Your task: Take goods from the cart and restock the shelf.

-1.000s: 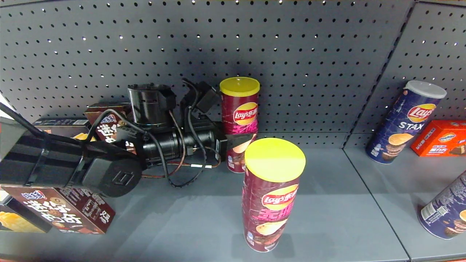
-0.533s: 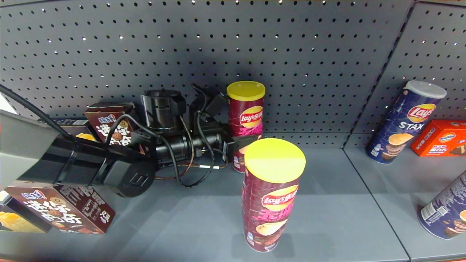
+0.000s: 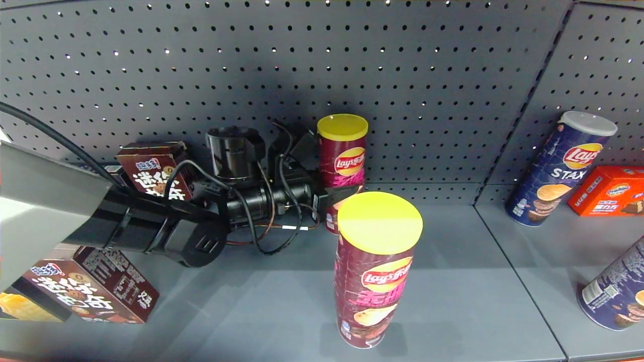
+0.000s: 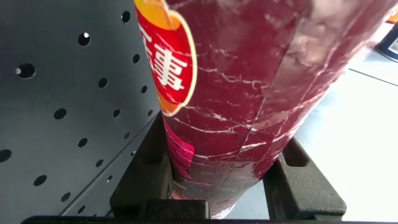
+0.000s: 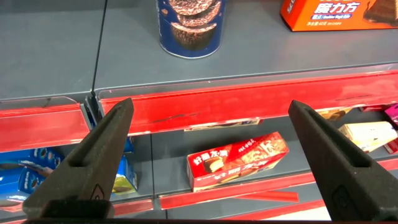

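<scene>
1. Left gripper point(image 3: 336, 197) is clamped on the rear crimson chip can point(image 3: 343, 151), which is upright just beside the pegboard point(image 3: 427, 75).
2. That can is at 11 o'clock from the front can point(image 3: 375, 271), which stands on the shelf point(image 3: 453, 281).
3. Right gripper point(image 5: 211, 155) hangs with its fingers apart.

On the shelf point(image 3: 453, 281), the rear can point(image 3: 343, 151) stands close to the pegboard point(image 3: 402, 75), between the left claw's point(image 3: 335, 199) fingers. The front can point(image 3: 375, 271) stands before it (slightly rightward). Boxes point(image 3: 90, 289) lie left; an upright can point(image 3: 558, 168) sits well right.
</scene>
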